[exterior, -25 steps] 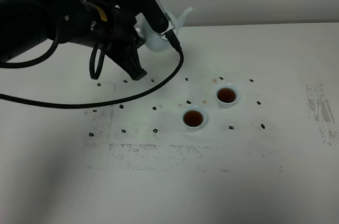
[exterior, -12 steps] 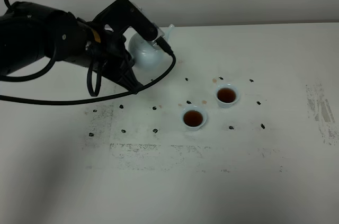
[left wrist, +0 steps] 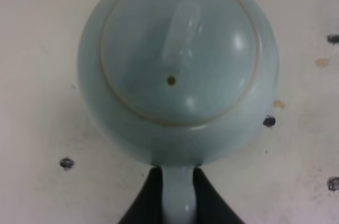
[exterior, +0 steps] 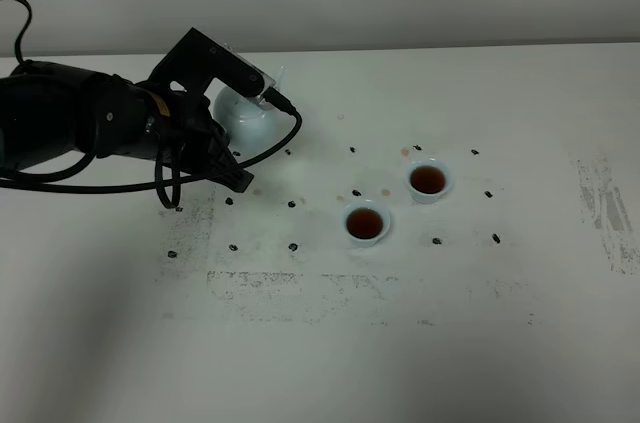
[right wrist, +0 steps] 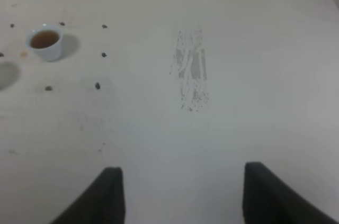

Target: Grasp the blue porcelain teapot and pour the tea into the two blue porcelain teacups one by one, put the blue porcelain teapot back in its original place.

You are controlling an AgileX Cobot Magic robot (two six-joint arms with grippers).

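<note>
The left claw [left wrist: 177,195] pinches the blue porcelain teapot [exterior: 245,115] by its handle at ten o'clock on the worktop [exterior: 450,323]; both tea-filled teacups [exterior: 365,223] [exterior: 429,181] stand near centre. The right claw [right wrist: 180,195] is spread, empty.

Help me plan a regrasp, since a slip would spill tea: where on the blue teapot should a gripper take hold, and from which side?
Grip the loop handle, coming from the side opposite the spout. The teapot has a round, glossy body too wide and slippery to pinch, and its lid would probably just lift off. The narrow handle fits between the fingers, as the left gripper shows now.
</note>
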